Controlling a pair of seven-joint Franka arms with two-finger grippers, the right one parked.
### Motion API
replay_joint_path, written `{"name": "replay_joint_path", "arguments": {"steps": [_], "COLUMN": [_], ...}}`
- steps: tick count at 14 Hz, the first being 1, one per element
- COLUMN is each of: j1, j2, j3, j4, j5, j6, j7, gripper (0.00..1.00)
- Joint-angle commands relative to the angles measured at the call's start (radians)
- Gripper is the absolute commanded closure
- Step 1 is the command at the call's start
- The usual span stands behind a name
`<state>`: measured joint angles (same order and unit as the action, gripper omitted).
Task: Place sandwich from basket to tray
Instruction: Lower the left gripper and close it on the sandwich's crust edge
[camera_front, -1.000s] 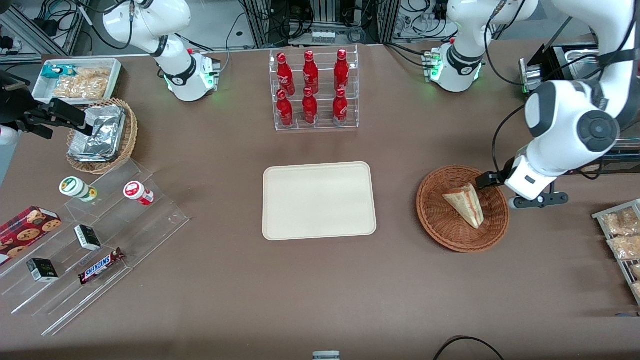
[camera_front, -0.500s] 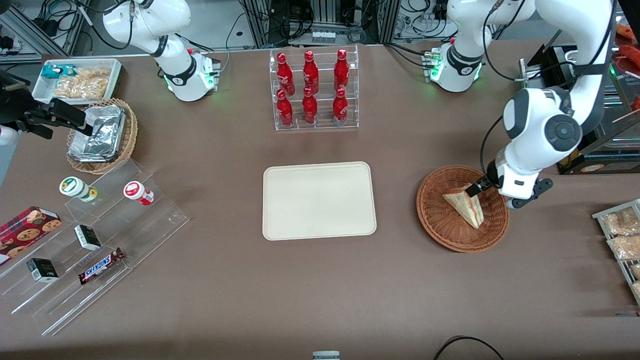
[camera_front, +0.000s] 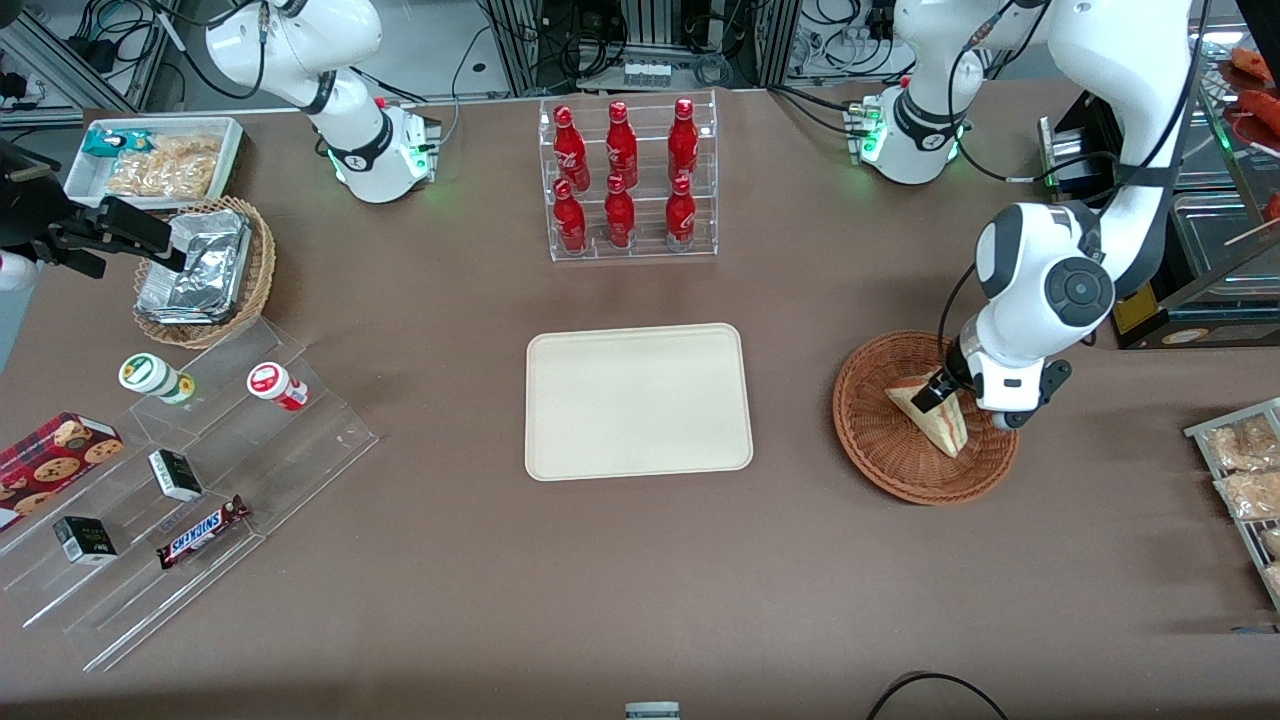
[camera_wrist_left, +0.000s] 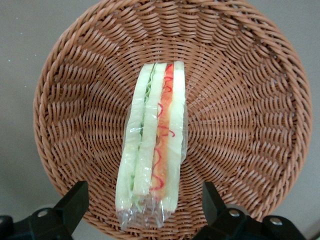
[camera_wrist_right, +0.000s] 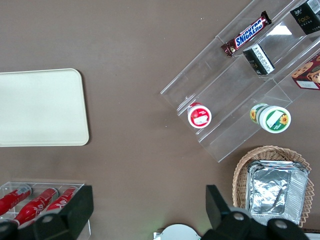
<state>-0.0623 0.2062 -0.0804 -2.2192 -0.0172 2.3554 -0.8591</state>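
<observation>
Now gripper (camera_wrist_left: 145, 212) fingers (camera_wrist_left: 72, 202) spread wide, straddling sandwich (camera_wrist_left: 152, 145) in basket (camera_wrist_left: 250, 125)

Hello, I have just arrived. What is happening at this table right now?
The left arm's gripper hangs open just over the sandwich, one finger on each side of it, not yet closed. The sandwich lies in the basket, standing on its edge with the filling layers facing up. The tray, where it should go, sits at the middle of the table with nothing on it. So the pick is about to happen; nothing is moved yet.
</observation>
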Motion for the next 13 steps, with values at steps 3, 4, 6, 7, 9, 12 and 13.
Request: {"name": "replay_joint_path", "arguments": {"steps": [3,4,6,7,9,12,13], "j1": [0.003,0.003,-0.001,-0.001,-0.001,-0.001,-0.004], "j2": [0.048,0.048,0.050,0.047,0.033,-0.005,-0.005], "j3": [-0.001,-0.001,-0.001,-0.001,-0.001,-0.001,-0.004], "j4": [-0.002,-0.004,-0.004,-0.004,0.007,0.077,0.128], "j5": [-0.003,-0.003,-0.001,-0.001,0.005,0.009,0.009], "j6": [0.058,0.055,0.045,0.033,-0.031,-0.158,-0.239], "j7": [-0.034,-0.038,-0.077,-0.066,-0.058,0.027,0.049], "gripper": [0.00,0.13,0.80,0.90,0.93,0.94,0.94]}}
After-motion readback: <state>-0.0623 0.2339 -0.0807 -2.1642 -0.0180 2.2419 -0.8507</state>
